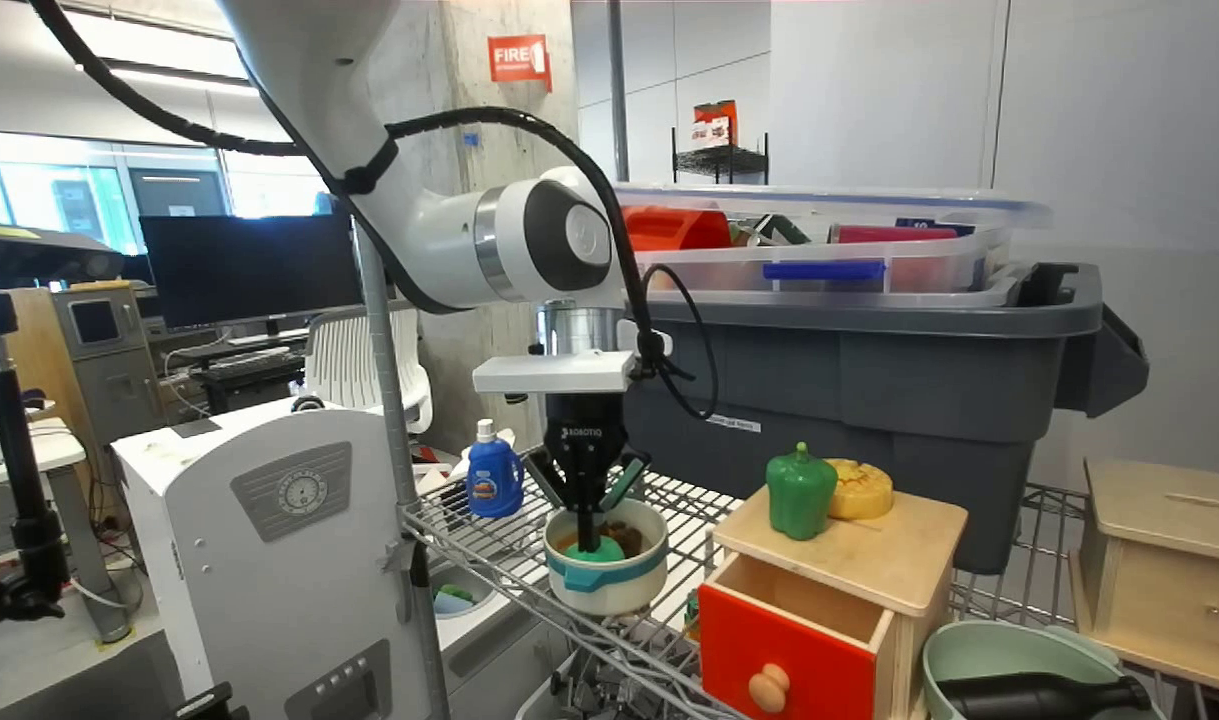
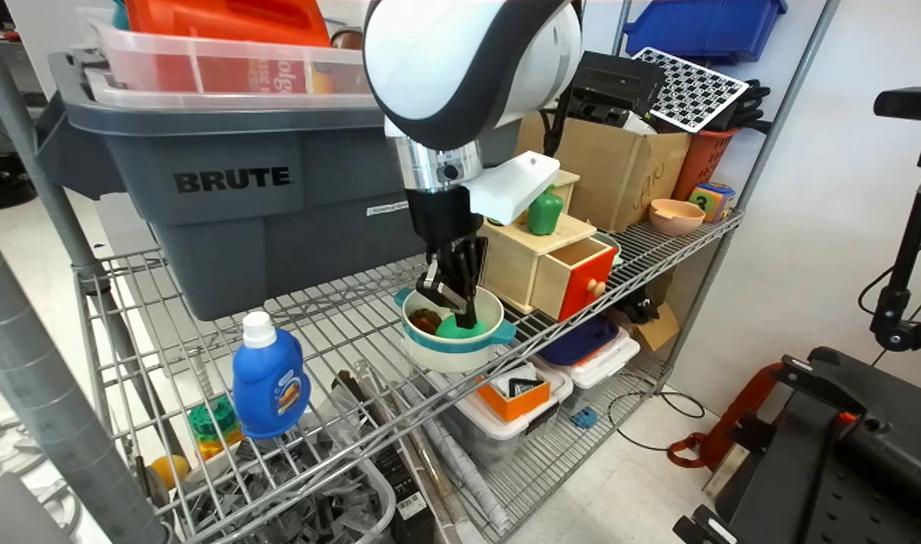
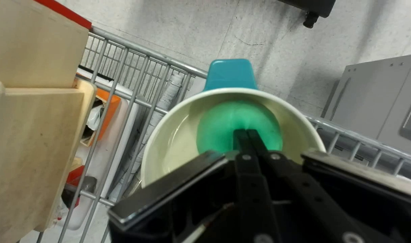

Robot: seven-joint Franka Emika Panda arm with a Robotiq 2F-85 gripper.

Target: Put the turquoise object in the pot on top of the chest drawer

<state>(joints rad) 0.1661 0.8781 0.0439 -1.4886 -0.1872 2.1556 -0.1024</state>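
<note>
The turquoise object lies inside the pot, beside a brown item. The pot is whitish with a turquoise band and handles, and stands on the wire shelf left of the chest drawer in an exterior view. My gripper points down into the pot, its fingertips together on the turquoise object; the surface puckers at the tips, so it looks pinched. The chest's red drawer is pulled out. A green pepper and a yellow piece are on its flat top.
A blue detergent bottle stands on the shelf near the pot. A big grey tote is behind. A grey-green tub holding a black item is beside the chest. The shelf's front rail runs close to the pot.
</note>
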